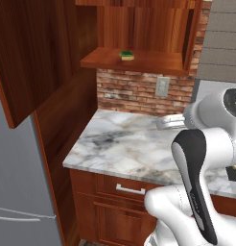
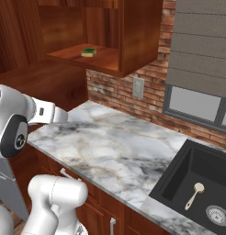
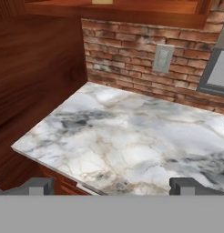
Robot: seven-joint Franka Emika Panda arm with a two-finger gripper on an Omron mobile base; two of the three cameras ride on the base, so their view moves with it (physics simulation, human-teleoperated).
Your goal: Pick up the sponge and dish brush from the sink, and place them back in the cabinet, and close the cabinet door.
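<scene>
The green and yellow sponge (image 1: 127, 55) (image 2: 88, 52) lies on the inner shelf of the open cabinet (image 1: 139, 62) (image 2: 78, 57). The cabinet door (image 1: 29, 57) stands swung wide to the left. In the black sink (image 2: 177, 183) at the right, the cream dish brush (image 2: 194, 195) lies on the basin floor beside the silver drain (image 2: 219, 215). My gripper (image 3: 111, 187) hovers over the marble counter (image 3: 123, 136), below the cabinet and well left of the sink. Its two dark fingertips (image 3: 37, 186) are spread wide and it is open, with nothing between them.
A brick wall with a wall outlet (image 1: 162, 87) (image 3: 162, 58) backs the counter. A grey fridge (image 1: 19, 192) stands at the left, beneath the open door. Drawers with silver handles (image 1: 130, 190) sit under the counter. A window with a grey blind (image 2: 197, 59) is above the sink.
</scene>
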